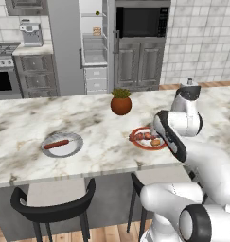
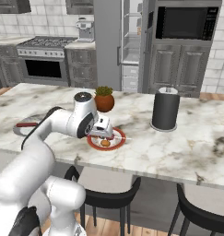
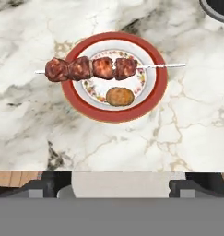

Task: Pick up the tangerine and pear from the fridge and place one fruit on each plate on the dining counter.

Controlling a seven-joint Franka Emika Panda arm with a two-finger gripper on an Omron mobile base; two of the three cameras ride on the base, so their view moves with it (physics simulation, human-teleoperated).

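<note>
- Directly below my pincer, near the dining counter's front edge, the tangerine lies on the red-rimmed plate, just beside a meat skewer.
- My jaws stand wide apart, holding nothing.
- Across the room, the fridge hangs open; I cannot make out the pear, which I judge comes next, for the grey plate towards the counter's left end.

The robot's own arm covers the near right edge of the red-rimmed plate from the left base camera, and the tangerine there is just a tiny orange blob. Inside the open fridge, there's a little green dot on the top shelf and something tan below it, way too small to make out. In the hand camera a dark round thing is cut off at the top right corner.
</note>
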